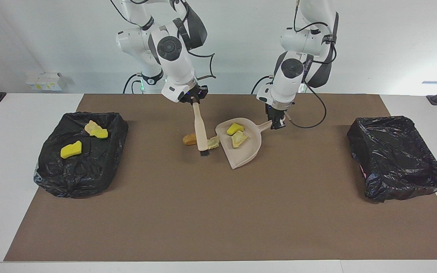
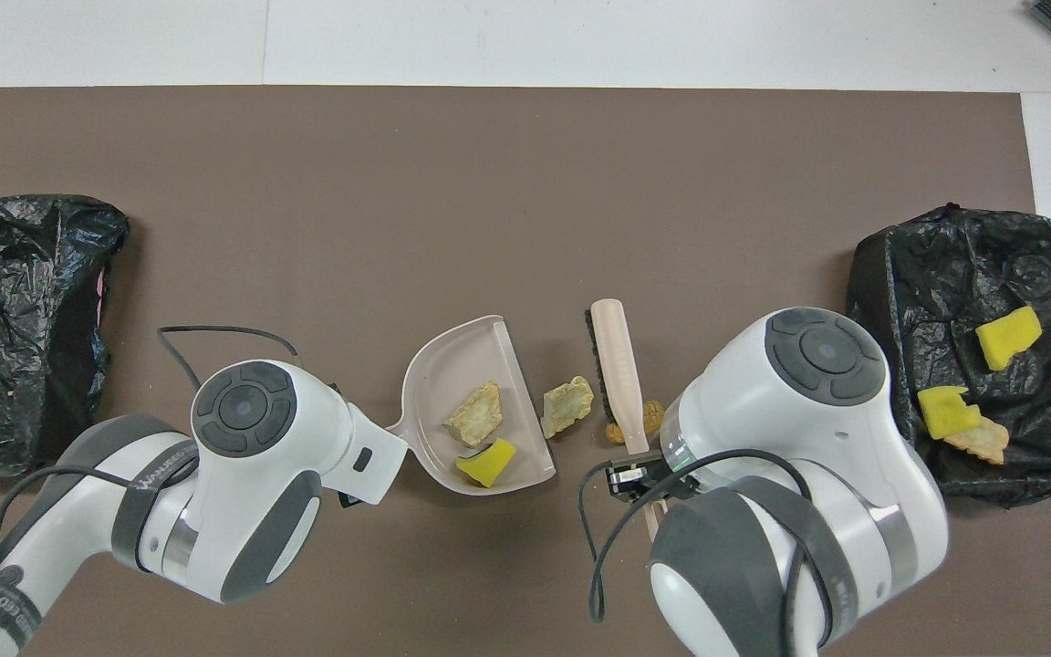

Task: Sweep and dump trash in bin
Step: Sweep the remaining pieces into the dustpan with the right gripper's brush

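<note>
Dustpan (image 1: 241, 149) mouth facing brush (image 1: 200, 129) — handle clenched in left hand (image 1: 278, 123), brush upright in right hand's (image 1: 193, 99) grip.

Right arm hides part of orange-brown lump (image 2: 651, 418)

Both arms are glossy white with rounded shells and dark grey round caps at the joints. Dark grey bands wrap the forearm segments; one at the lower left of the overhead frame carries pale lettering. Thin black cables loop loosely beside each wrist. The left gripper (image 1: 278, 123) and right gripper (image 1: 193, 99) are black.
</note>
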### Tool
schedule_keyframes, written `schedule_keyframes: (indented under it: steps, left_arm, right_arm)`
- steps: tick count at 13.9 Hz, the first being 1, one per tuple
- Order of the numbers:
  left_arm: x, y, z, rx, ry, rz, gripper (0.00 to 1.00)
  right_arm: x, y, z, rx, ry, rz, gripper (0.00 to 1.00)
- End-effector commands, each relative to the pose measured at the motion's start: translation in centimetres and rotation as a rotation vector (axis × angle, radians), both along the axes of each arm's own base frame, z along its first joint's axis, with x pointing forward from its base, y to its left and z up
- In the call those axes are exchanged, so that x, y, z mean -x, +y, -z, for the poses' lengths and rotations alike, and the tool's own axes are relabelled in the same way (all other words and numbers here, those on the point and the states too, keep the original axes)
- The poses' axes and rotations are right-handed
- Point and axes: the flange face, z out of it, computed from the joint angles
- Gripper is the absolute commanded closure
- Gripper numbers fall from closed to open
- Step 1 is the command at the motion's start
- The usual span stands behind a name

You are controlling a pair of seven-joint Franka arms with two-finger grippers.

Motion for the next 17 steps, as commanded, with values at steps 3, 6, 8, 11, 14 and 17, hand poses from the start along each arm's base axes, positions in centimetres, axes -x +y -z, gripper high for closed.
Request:
schedule_keyframes:
  steps: [3,6,8,11,14,17]
  left_arm:
    - [0.9,-0.6,0.3,0.012,0.001,0.057,1.0]
    - [0.9,-0.6,0.4,0.012,-0.001,0.051,1.0]
    - [0.9,-0.6,0.3,0.013,-0.003,0.051,1.0]
    - [0.9,-0.6,0.3,0.013,-0.005,0.04,1.0]
    - [0.8,-0.5,0.3,0.011,-0.004,0.026,1.0]
    - [0.9,-0.4,0.3,0.01,-0.003,0.022,1.0]
  right_arm:
    - [1.9,-7.1,2.7,0.097,0.016,0.191,1.0]
    - [3.1,-10.0,4.7,0.095,-0.003,0.209,1.0]
    - [3.9,-9.6,6.3,0.097,-0.026,0.201,1.0]
    - [5.1,-7.1,9.5,0.096,-0.063,0.165,1.0]
    - [4.9,-4.1,11.4,0.072,-0.072,0.133,1.0]
    - [3.1,0.1,11.3,0.038,-0.089,0.077,1.0]
